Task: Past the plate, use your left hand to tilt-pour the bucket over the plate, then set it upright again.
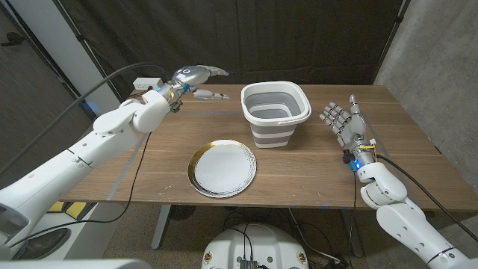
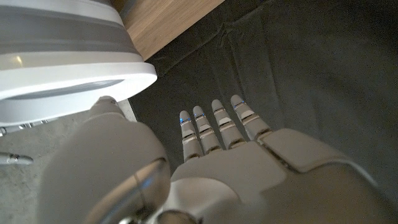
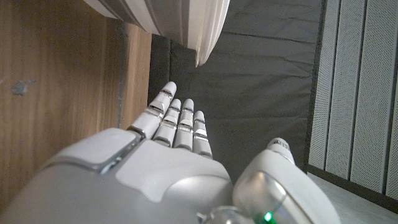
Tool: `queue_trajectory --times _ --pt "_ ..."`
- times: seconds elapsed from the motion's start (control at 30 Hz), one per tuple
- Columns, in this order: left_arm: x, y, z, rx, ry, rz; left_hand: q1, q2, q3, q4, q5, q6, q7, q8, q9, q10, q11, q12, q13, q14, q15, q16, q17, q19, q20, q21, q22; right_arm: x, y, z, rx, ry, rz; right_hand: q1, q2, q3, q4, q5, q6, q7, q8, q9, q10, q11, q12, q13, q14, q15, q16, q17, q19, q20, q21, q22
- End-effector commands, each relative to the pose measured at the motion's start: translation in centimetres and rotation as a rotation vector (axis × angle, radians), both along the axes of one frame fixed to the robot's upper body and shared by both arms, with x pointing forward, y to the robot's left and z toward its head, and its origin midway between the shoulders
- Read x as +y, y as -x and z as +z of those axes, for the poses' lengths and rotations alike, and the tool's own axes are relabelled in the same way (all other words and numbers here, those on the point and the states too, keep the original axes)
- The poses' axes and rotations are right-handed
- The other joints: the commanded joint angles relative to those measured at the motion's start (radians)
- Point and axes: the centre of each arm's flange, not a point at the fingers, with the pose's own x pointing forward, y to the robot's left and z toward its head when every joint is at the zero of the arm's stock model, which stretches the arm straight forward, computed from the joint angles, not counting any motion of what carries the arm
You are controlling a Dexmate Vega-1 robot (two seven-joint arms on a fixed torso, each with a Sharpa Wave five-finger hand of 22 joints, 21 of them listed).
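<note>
On the worktop [image 1: 314, 161]: standing and lying well apart, bucket and plate, with one hand to each side.
Bucket [image 1: 275, 112]: standing upright toward the far edge, right of middle; white rim, grey and white banded wall, nothing showing inside. Showing close by in the left wrist view [image 2: 62, 59], and at the edge of the right wrist view [image 3: 180, 22].
Plate [image 1: 222, 168]: lying flat nearer the front edge, just left of and in front of the bucket, not touching it; white with a gold rim.
Left hand [image 1: 196, 81]: hovering near the far left part of the worktop, left of the bucket and apart from it, pointing toward it.
Left fingers [image 2: 217, 124]: stretching out straight and side by side, gripping nothing; thumb [image 2: 102, 109] reaching toward the bucket rim, not touching it.
Right hand [image 1: 345, 123]: hovering above the worktop right of the bucket, palm turned toward it, a clear gap between.
Right fingers [image 3: 177, 121]: reaching out straight, close together, holding nothing.
Left arm [image 1: 97, 146]: coming in from the lower left corner, white, crossing over the left edge of the worktop.
Right arm [image 1: 396, 205]: coming in from the lower right corner, white, with a small blue light at the wrist.
Cable [image 1: 134, 175]: hanging dark along the left side of the worktop.
Curtain [image 1: 299, 37]: hanging dark behind the far edge.
</note>
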Motion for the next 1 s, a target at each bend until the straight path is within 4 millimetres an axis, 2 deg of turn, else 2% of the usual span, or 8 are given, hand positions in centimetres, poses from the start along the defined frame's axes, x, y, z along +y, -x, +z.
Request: queue_trajectory --times 0.03,0.27,0.4,0.67,0.83,0.9,0.93,1.0 --pt "4.6 2.4 -5.5 0.177 0.553 -0.306 -0.009 -0.003 -0.010 0.006 0.008 0.007 0.011 0.008 0.004 0.010 0.003 0.011 0.000 0.016 -0.016 0.008 0.003 0.006 0.014 0.010 0.006 -3.1 -1.6 0.7 -0.058 0.042 0.086 -0.002 0.010 -0.009 -0.002 0.006 0.006 -0.001 -0.002 0.003 0.007 -0.006 -0.002 0.004 0.009 0.001 -0.001 0.002 0.006 -0.007 -0.001 0.004" --pt "5.0 1.3 -10.2 0.283 0.845 -0.502 -0.048 0.018 -0.021 0.021 0.004 0.010 0.033 0.010 0.004 0.016 0.032 0.015 -0.002 0.017 0.002 0.010 0.006 0.011 0.031 0.015 0.008 -4.2 -2.5 1.4 -0.062 0.079 0.133 -0.003 0.011 -0.010 -0.002 0.006 0.007 0.000 -0.001 0.003 0.007 -0.006 -0.002 0.004 0.007 0.001 -0.001 0.002 0.005 -0.006 -0.002 0.004" --pt "4.4 0.9 -12.6 0.347 0.912 -0.548 -0.078 0.038 -0.027 0.028 0.001 -0.002 0.045 0.006 0.004 0.013 0.050 0.014 -0.003 0.019 0.009 0.012 0.008 0.021 0.034 0.020 0.009 -4.1 -2.8 1.6 -0.064 0.109 0.136 -0.003 0.011 -0.010 -0.002 0.006 0.007 -0.001 -0.002 0.003 0.008 -0.005 -0.002 0.004 0.007 0.000 -0.001 0.002 0.004 -0.006 -0.002 0.004" --pt "5.7 1.1 -13.0 0.365 0.958 -0.596 -0.103 0.053 -0.034 0.031 -0.004 -0.012 0.058 0.003 0.004 0.007 0.064 0.013 -0.005 0.014 0.014 0.010 0.009 0.024 0.035 0.022 0.009 -2.7 -4.7 2.4 -0.060 0.099 0.146 -0.004 0.011 -0.012 -0.001 0.005 0.008 -0.001 -0.001 0.003 0.009 -0.007 -0.001 0.004 0.007 0.001 -0.001 0.003 0.004 -0.005 -0.002 0.004" --pt "6.3 0.6 -12.7 0.380 0.936 -0.603 -0.137 0.066 -0.047 0.028 -0.011 -0.038 0.063 -0.004 0.002 -0.017 0.077 0.005 -0.009 -0.021 0.021 -0.002 0.009 0.008 0.029 0.016 0.009 -2.1 -5.8 3.1 -0.050 0.103 0.147 -0.005 0.011 -0.012 -0.001 0.005 0.009 -0.002 -0.001 0.003 0.010 -0.007 -0.001 0.004 0.008 -0.002 -0.001 0.003 0.004 -0.006 -0.002 0.004" --pt "6.3 0.2 -13.1 0.388 0.944 -0.637 -0.151 0.069 -0.054 0.025 -0.014 -0.047 0.074 -0.006 0.001 -0.031 0.098 0.000 -0.013 -0.029 0.019 -0.004 0.008 0.001 0.013 0.013 0.008 -1.8 -6.1 3.2 -0.058 0.106 0.145 -0.005 0.011 -0.013 -0.001 0.005 0.009 -0.002 -0.001 0.003 0.010 -0.007 -0.001 0.004 0.006 -0.003 -0.001 0.003 0.003 -0.006 -0.002 0.004" --pt "6.3 -0.1 -13.4 0.396 0.956 -0.660 -0.156 0.070 -0.058 0.023 -0.015 -0.054 0.082 -0.007 0.000 -0.033 0.104 0.000 -0.016 -0.029 0.020 -0.003 0.007 0.003 -0.003 0.014 0.007 -1.5 -6.3 3.2 -0.061 0.107 0.144 -0.005 0.011 -0.013 -0.001 0.005 0.009 -0.002 -0.001 0.003 0.010 -0.006 -0.001 0.004 0.006 -0.004 -0.001 0.003 0.003 -0.006 -0.002 0.004" --pt "6.1 -0.5 -14.0 0.413 0.962 -0.687 -0.162 0.070 -0.062 0.021 -0.017 -0.064 0.096 -0.010 -0.001 -0.032 0.109 0.000 -0.019 -0.032 0.017 -0.004 0.005 0.006 -0.016 0.015 0.006 -0.9 -6.8 3.2 -0.070 0.110 0.155 -0.005 0.011 -0.013 -0.001 0.005 0.010 -0.004 -0.001 0.003 0.011 -0.007 0.000 0.004 0.006 -0.004 -0.001 0.003 0.003 -0.006 -0.002 0.004"
